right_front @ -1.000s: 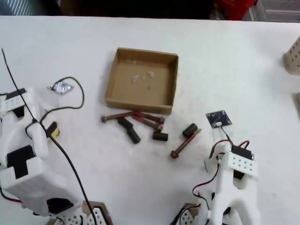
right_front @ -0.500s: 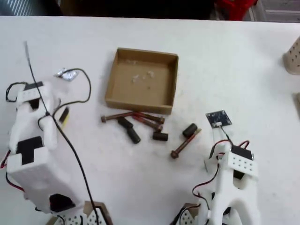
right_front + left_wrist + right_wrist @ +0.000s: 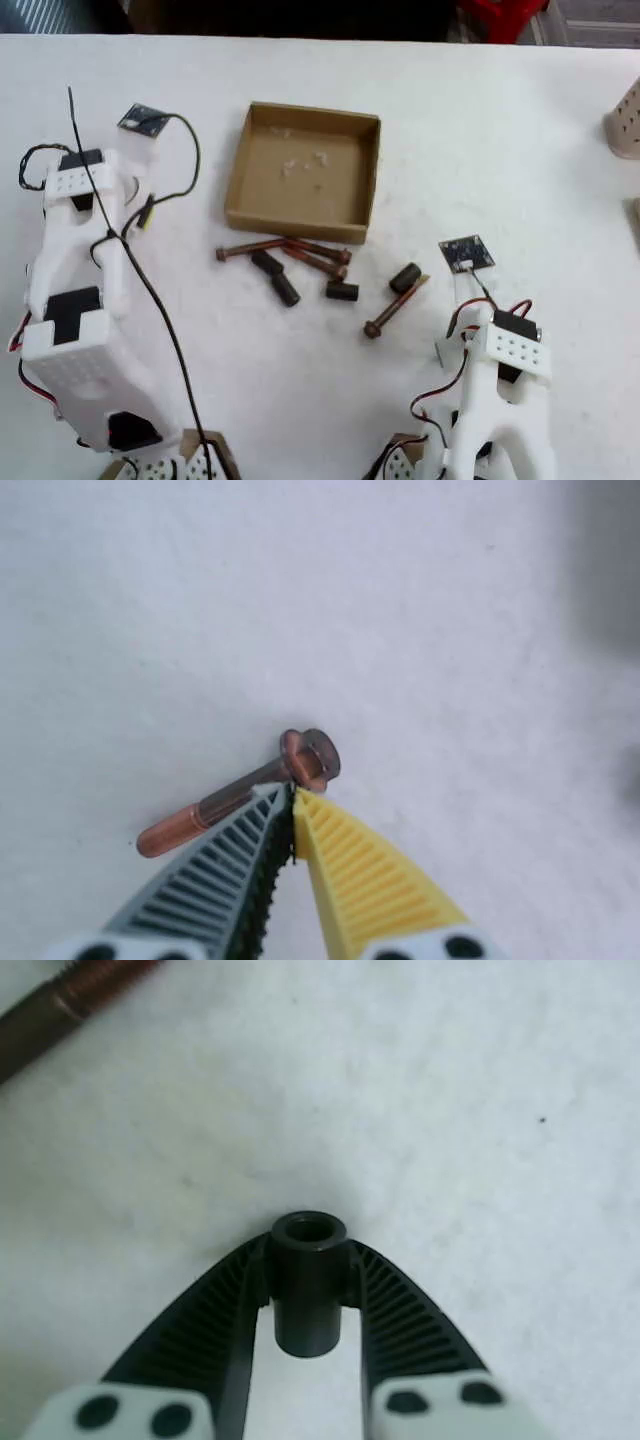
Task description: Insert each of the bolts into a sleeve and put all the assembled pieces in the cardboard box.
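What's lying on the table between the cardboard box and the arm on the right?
In the high view, a black sleeve and a reddish bolt lie there.

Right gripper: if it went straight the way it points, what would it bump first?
Probably the white table. The right gripper is shut on a sleeve, and straight past it is just tabletop. The bolt lies off to one side. Depth is hard to judge.
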Robot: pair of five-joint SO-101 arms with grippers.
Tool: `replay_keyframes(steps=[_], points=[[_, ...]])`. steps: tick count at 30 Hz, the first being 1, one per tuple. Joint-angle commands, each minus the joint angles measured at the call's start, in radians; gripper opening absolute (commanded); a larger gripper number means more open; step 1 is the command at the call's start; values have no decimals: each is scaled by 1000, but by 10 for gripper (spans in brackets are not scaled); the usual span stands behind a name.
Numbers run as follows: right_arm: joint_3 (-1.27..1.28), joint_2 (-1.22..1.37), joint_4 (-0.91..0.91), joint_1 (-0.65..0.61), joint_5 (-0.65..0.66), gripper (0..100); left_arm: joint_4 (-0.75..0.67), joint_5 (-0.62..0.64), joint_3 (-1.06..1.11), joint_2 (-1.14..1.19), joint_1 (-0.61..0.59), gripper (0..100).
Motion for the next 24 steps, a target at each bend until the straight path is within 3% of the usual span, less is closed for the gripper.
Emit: replay_keyframes(steps=[1, 6, 13, 24], points=[[-3, -21, -13, 10, 14, 17, 38, -100, -87, -25, 16, 24], [-3, -22, -13, 10, 15, 17, 236, -376, -209, -35, 8, 79], [-3, -22, -15, 7, 17, 17, 262, -684, -252, -27, -42, 98], [-3, -21, -15, 5, 51, 17, 213, -865, -293, 105, -36, 98]])
